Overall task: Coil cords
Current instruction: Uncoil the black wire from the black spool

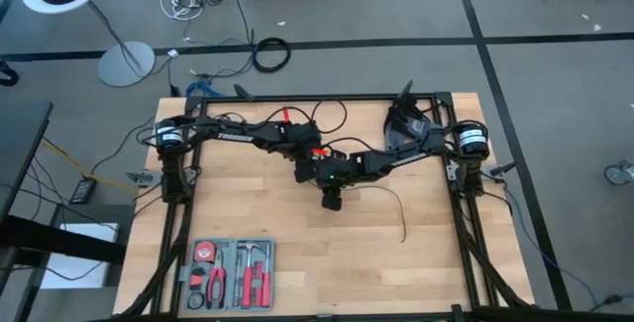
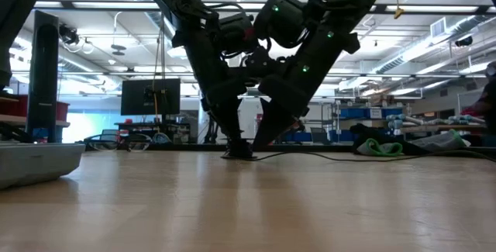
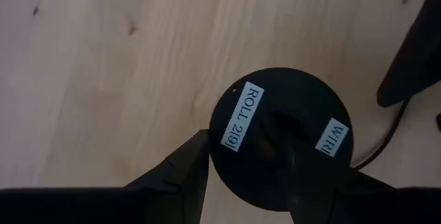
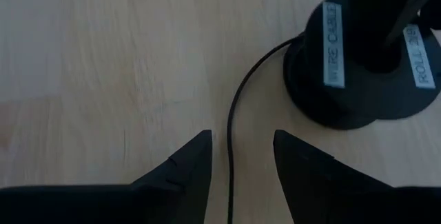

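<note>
The cord (image 4: pixel 238 93) is thin and black. It lies on the wooden table and runs from a round black puck (image 3: pixel 275 100), a spool with white labels, off toward the table's right (image 1: pixel 401 218). My left gripper (image 3: pixel 244 148) is at the table's middle, shut on the puck. Beside it my right gripper (image 4: pixel 241 136) is open and low over the table, one finger on either side of the cord and clear of it. In the low view both arms come down to the same spot (image 2: pixel 244 150). My left gripper has one finger (image 3: pixel 303 182) in the puck's centre hole (image 3: pixel 279 124) and the other (image 3: pixel 182 176) outside its rim (image 3: pixel 215 134). The fingers slant down from above. The puck lies flat on the table, labelled face up (image 4: pixel 358 79).
A grey tool tray (image 1: pixel 230 274) with pliers and a tape measure sits at the near left corner. Black frame rails (image 1: pixel 466 213) run along the table's sides and far edge. Bare wood lies near and to the right of the grippers.
</note>
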Controlling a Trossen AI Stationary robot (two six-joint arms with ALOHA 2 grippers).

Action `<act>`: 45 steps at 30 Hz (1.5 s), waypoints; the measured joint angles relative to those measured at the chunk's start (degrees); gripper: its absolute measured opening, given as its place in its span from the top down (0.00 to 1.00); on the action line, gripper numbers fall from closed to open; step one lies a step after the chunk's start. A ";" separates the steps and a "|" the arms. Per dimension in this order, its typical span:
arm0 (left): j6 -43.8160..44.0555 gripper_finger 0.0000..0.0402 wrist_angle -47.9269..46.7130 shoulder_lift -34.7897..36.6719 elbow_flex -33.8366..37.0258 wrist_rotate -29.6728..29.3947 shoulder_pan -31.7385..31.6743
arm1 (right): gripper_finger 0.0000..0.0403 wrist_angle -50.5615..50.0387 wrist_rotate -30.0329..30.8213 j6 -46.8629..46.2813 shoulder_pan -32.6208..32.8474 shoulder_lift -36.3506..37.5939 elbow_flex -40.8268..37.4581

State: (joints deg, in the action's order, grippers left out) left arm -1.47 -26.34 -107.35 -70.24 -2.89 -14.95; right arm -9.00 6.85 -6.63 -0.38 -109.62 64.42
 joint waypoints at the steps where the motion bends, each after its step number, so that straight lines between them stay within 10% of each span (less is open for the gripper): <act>1: 0.00 0.59 0.04 -0.05 0.00 -0.31 0.04 | 0.62 -0.12 -0.02 -0.28 0.00 0.02 0.00; 16: 0.24 0.59 -0.20 -0.13 0.04 -0.16 0.08 | 0.64 -4.91 -1.07 -0.76 0.26 0.06 -0.02; 24: 0.26 0.59 -0.24 -0.13 0.07 -0.12 0.08 | 0.97 -9.26 0.11 -0.70 2.09 0.41 -0.87; 29: 0.27 0.59 -0.33 -0.13 0.07 -0.12 0.08 | 0.99 -14.68 1.87 -4.49 4.15 2.16 -1.12; 45: 0.39 0.59 -1.17 -0.11 0.07 0.11 0.05 | 1.00 -46.99 1.00 -42.82 25.60 19.23 -1.22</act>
State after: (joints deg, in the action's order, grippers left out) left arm -1.09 -27.51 -107.46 -70.17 -2.78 -14.90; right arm -56.00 7.85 -49.46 25.22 -90.39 63.20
